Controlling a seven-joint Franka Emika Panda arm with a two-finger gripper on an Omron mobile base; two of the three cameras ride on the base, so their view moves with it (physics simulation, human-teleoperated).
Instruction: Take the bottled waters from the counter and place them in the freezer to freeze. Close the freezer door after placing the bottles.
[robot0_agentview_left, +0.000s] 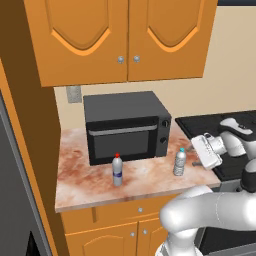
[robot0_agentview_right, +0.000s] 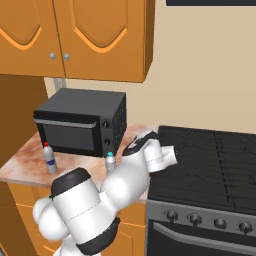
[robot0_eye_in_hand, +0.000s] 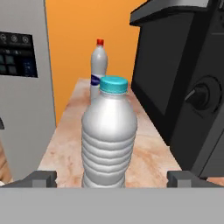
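Observation:
Two bottled waters stand upright on the reddish marbled counter (robot0_agentview_left: 85, 177) in front of the black microwave. The light-blue-capped bottle (robot0_eye_in_hand: 109, 135) is close up in the hand view, between the two spread fingertips (robot0_eye_in_hand: 41, 178), with gaps on both sides. My gripper (robot0_eye_in_hand: 111, 179) is open and level with its lower body. From the base, the white hand (robot0_agentview_left: 206, 150) hangs just right of that bottle (robot0_agentview_left: 180, 161) (robot0_agentview_right: 110, 163). The red-capped bottle (robot0_agentview_left: 117, 170) (robot0_agentview_right: 49, 158) (robot0_eye_in_hand: 99, 65) stands further left, untouched. The freezer and the freezer door are in view.
The black microwave (robot0_agentview_left: 127, 127) (robot0_eye_in_hand: 183, 87) sits at the back of the counter, close behind the bottles. A black stovetop (robot0_agentview_right: 210, 155) adjoins the counter on the right. A grey door with a dark dispenser panel (robot0_eye_in_hand: 19, 87) stands beyond the counter's left end. Orange wall cabinets (robot0_agentview_left: 125, 40) hang above.

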